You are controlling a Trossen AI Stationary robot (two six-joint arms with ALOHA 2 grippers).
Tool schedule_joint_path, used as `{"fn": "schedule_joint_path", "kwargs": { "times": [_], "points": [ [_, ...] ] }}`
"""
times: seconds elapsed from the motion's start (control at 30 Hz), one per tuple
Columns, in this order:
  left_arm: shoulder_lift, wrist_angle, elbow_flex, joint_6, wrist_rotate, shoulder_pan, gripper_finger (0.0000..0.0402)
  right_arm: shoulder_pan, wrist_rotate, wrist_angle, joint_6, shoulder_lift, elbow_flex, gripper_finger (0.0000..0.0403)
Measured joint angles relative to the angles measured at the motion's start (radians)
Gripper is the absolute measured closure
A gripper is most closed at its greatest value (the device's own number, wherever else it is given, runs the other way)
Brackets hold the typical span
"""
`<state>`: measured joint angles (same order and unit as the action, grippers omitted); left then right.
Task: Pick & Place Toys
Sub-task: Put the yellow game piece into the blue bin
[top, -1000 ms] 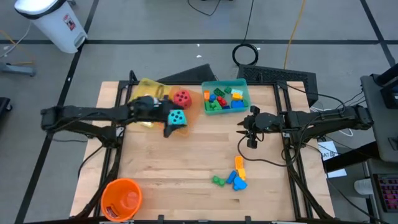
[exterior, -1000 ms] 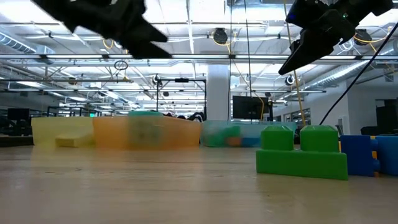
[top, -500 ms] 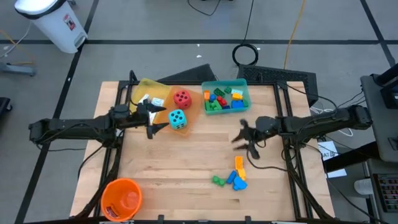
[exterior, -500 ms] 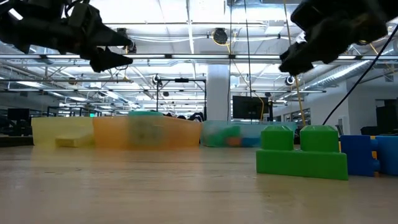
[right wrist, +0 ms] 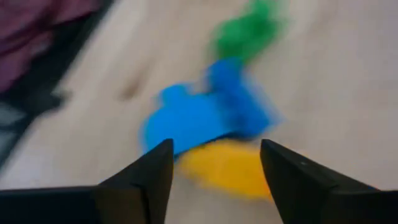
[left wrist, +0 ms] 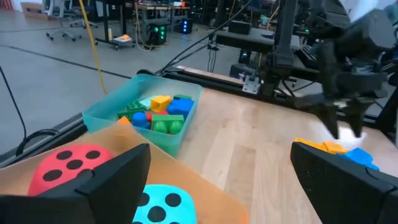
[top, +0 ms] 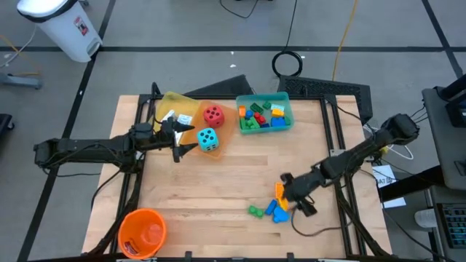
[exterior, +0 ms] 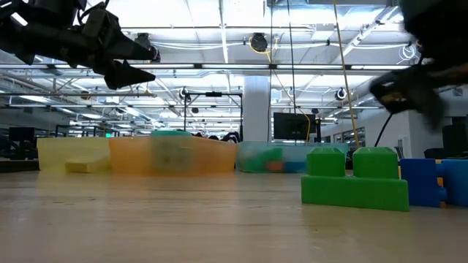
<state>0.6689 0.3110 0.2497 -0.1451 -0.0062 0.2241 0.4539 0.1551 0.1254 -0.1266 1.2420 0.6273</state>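
The right gripper (top: 291, 195) hangs with its fingers spread wide just over a loose pile of bricks (top: 272, 207) near the table's (top: 218, 196) front edge, gripping nothing. The left gripper (top: 183, 138), also spread and empty, waits just beside the cyan die (top: 208, 139). More bricks fill the teal tray (top: 285, 99).

Pale wood-plank table (top: 218, 182), matt
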Motion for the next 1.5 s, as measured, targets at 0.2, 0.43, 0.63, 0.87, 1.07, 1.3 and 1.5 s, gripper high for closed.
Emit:
{"fn": "schedule_joint_path", "kwargs": {
  "times": [0.2,0.43,0.63,0.87,1.07,1.3,1.5],
  "points": [
    [0.0,-0.003,0.0,-0.016,-0.004,0.0,0.0009,0.11,0.077,-0.074,-0.145,0.083,0.0,0.0171],
    [0.0,-0.009,0.0,-0.022,-0.004,0.0,0.0009,0.107,0.071,-0.166,-0.074,0.19,0.002,0.0183],
    [0.0,-0.008,0.0,-0.021,-0.004,0.0,0.0009,0.013,-0.069,-0.154,0.059,0.195,0.001,0.0189],
    [0.0,-0.009,0.0,-0.015,-0.005,0.0,0.0009,-0.082,-0.232,-0.157,0.196,0.09,0.001,0.0185],
    [0.0,-0.016,0.0,-0.015,-0.005,0.0,0.0009,-0.2,-0.291,-0.06,0.118,0.0,0.001,0.0175],
    [0.0,-0.022,0.0,-0.019,-0.005,0.0,0.0009,-0.251,-0.201,0.131,0.252,-0.004,0.0,0.0184],
    [0.0,-0.022,0.001,-0.02,-0.028,0.0,0.0009,-0.289,-0.201,0.122,0.273,0.009,0.0,0.0186]
  ]
}}
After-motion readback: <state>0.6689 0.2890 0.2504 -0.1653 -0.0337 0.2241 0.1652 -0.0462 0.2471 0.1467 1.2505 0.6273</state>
